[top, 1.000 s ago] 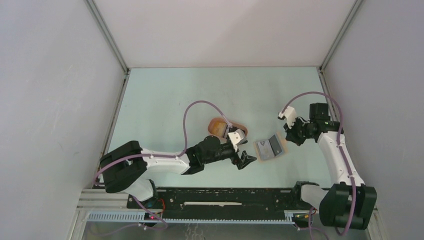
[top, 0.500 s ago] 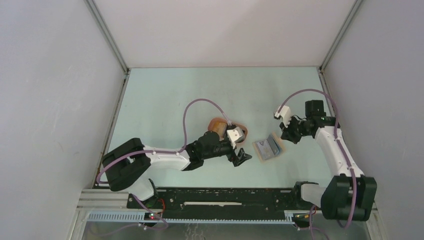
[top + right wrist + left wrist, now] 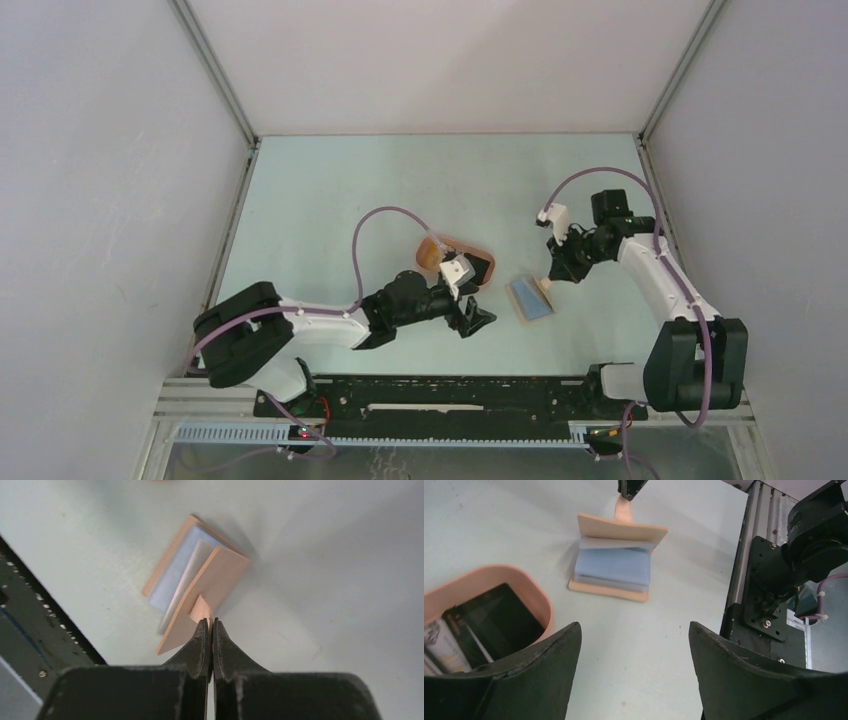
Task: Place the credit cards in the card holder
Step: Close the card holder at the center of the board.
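Note:
The tan card holder lies on the table with blue card faces showing inside and its cover raised. It also shows in the right wrist view. My right gripper is shut on the holder's small tab and holds the cover up at a slant. My left gripper is open and empty, low over the table between the peach tray and the holder, touching neither. A black card and a striped card lie in the tray.
The peach oval tray's rim is close to my left finger. The black base rail runs along the near edge. Grey walls close the left, right and back sides.
My right gripper has moved left and down, still shut on the holder's tab, raising the cover. The holder's base has stayed in place. My left gripper has drawn back a little to the left.

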Motion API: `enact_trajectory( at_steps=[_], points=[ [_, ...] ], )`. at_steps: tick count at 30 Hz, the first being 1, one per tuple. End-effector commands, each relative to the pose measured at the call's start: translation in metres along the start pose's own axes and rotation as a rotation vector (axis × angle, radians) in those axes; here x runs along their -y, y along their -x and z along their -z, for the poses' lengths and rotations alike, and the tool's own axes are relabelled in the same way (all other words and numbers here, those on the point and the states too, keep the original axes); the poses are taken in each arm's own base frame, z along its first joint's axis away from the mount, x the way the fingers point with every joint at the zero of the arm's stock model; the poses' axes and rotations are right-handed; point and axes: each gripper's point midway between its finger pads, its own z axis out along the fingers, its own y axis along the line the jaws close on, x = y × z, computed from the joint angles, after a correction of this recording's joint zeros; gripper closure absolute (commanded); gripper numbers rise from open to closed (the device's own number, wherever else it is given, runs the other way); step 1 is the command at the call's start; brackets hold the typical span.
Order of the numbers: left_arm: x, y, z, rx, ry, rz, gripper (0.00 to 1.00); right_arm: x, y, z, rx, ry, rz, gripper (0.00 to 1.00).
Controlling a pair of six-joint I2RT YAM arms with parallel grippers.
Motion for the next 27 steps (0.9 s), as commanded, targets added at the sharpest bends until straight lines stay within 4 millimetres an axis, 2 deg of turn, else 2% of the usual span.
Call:
enact_trajectory(
  at_steps=[1,4,5,8,11,17,23,25,27],
  points=[
    [-0.002,0.023,0.026,0.115,0.053,0.048,0.17,-0.030,0.017,-0.013,-0.016,0.094,-0.022,1.00],
    [-0.003,0.025,0.043,0.149,0.073,0.070,0.17,-0.045,0.021,-0.031,-0.065,0.124,-0.030,0.99],
    [-0.003,0.022,0.047,0.153,0.078,0.079,0.17,-0.050,0.022,-0.038,-0.083,0.137,-0.036,0.96],
    [-0.004,0.016,0.058,0.160,0.091,0.110,0.17,-0.066,0.020,-0.055,-0.155,0.193,-0.052,0.80],
    [-0.002,0.011,0.063,0.161,0.088,0.131,0.17,-0.083,0.021,-0.059,-0.190,0.283,-0.074,0.67],
    [0.002,0.006,0.065,0.165,0.076,0.148,0.17,-0.103,0.048,-0.030,-0.043,0.355,-0.022,0.40],
    [0.005,0.008,0.067,0.178,0.068,0.147,0.17,-0.117,0.063,0.007,0.124,0.431,0.020,0.36],
    [0.005,0.010,0.069,0.184,0.068,0.147,0.17,-0.111,0.065,0.016,0.160,0.411,0.002,0.35],
    [0.005,0.009,0.071,0.186,0.069,0.148,0.17,-0.088,0.063,0.017,0.171,0.324,-0.072,0.36]
  ],
)
